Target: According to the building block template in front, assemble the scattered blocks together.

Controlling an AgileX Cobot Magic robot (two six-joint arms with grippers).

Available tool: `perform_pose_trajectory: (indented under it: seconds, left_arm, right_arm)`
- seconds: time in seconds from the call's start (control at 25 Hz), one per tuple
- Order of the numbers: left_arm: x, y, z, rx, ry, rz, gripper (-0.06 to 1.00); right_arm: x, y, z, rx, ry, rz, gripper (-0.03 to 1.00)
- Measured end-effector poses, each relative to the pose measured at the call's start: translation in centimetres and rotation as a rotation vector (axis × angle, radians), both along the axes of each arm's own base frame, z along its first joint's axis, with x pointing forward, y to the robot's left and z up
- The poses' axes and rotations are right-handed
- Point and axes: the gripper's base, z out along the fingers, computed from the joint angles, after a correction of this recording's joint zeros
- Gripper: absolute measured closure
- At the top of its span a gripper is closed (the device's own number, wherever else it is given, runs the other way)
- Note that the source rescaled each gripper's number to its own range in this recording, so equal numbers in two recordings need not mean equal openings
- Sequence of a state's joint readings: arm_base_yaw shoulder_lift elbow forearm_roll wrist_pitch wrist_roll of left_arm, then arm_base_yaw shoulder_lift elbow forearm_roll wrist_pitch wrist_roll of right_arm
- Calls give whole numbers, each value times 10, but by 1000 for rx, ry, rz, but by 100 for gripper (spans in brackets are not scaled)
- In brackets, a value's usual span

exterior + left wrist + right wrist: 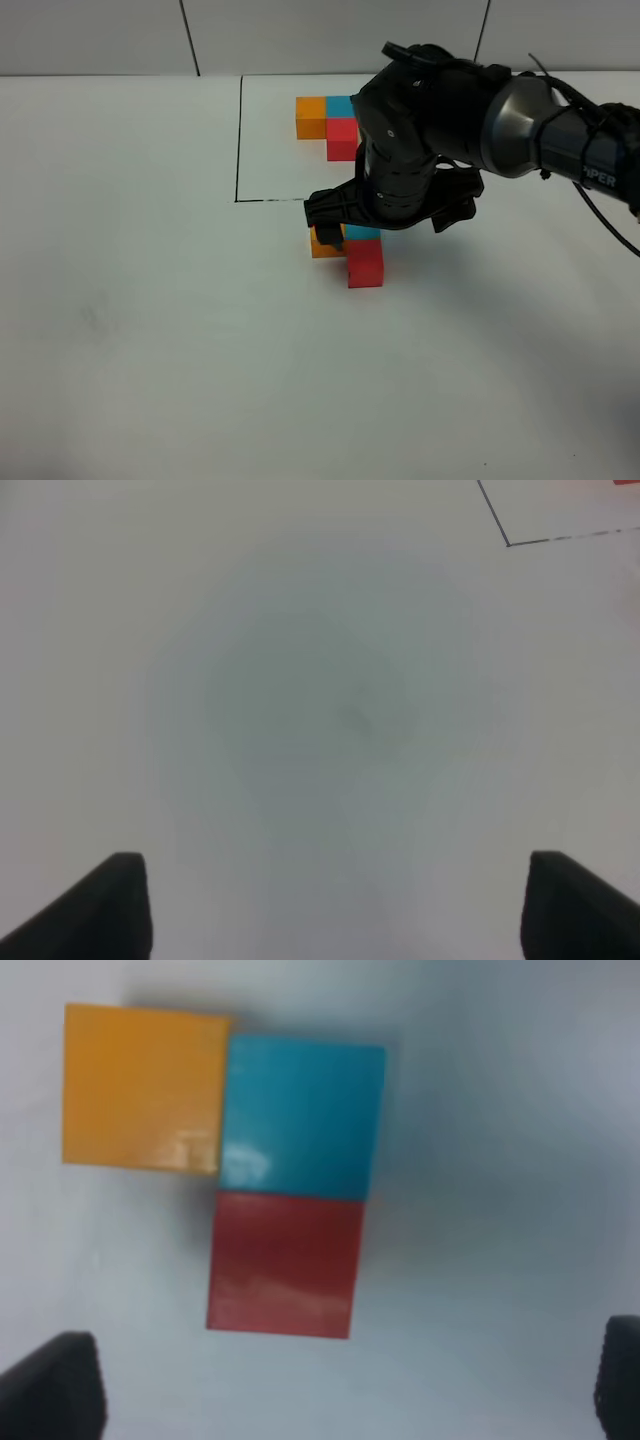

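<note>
The building block template (328, 122) is an L of orange, blue and red cubes inside a thin black rectangle at the back of the table. In front of the rectangle the scattered blocks stand joined in the same L: orange block (323, 246) (145, 1087), teal-blue block (362, 232) (303, 1115), red block (365, 264) (285, 1264). My right gripper (390, 210) (335, 1390) hangs above them, open, its fingers apart from every block. My left gripper (340, 910) is open over bare table, holding nothing.
The white table (150, 330) stretches to the left and front. In the left wrist view a corner of the black rectangle line (508, 544) shows. The right arm (520, 125) reaches in from the right and hides part of the rectangle.
</note>
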State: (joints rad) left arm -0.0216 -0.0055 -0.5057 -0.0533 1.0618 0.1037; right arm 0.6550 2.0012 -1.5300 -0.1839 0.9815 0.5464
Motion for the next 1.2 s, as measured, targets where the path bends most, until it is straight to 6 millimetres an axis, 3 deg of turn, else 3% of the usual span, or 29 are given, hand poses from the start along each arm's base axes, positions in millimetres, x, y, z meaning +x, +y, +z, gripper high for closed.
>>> perform_pose_trajectory:
  seconds: [0.28, 0.56, 0.68, 0.92, 1.08, 1.2]
  left_arm:
    - [0, 0, 0, 0, 0, 0, 23]
    - [0, 0, 0, -1, 0, 1, 23]
    - [0, 0, 0, -1, 0, 1, 23]
    - [0, 0, 0, -1, 0, 1, 23]
    - [0, 0, 0, -1, 0, 1, 23]
    - [0, 0, 0, -1, 0, 1, 23]
  right_arm:
    - [-13, -28, 19, -29, 1, 56, -3]
    - [-13, -75, 22, -39, 2, 61, -3]
    - [-4, -104, 28, -7, 12, 36, -3]
    - [16, -189, 29, 104, 56, -102, -3]
    - [16, -240, 23, 117, 58, -200, -2]
    - [6, -266, 23, 111, 45, -249, -1]
